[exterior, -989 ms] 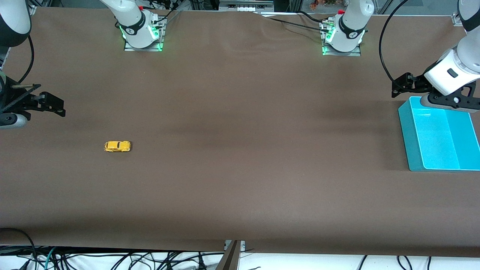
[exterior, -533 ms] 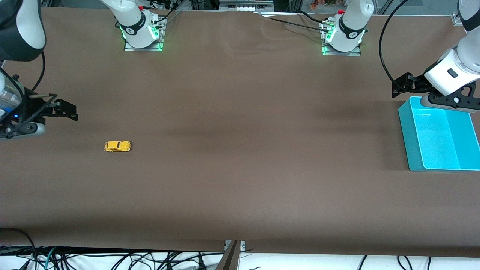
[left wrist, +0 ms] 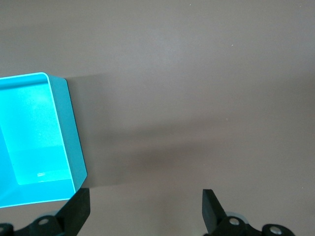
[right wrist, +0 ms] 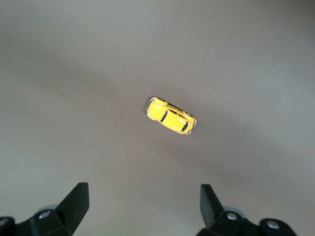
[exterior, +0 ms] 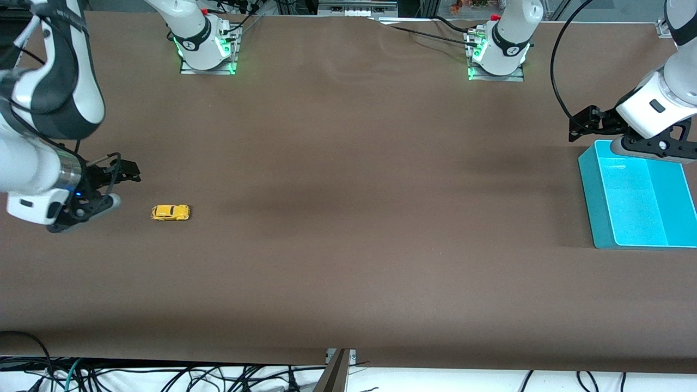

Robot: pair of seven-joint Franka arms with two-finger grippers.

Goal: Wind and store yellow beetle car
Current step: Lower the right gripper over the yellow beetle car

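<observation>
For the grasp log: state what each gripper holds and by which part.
Nothing is held. The right gripper is open over the table near the yellow beetle car; the left gripper waits open by the teal bin.

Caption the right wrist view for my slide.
Open right gripper above the brown table, small yellow beetle toy car ahead.
</observation>
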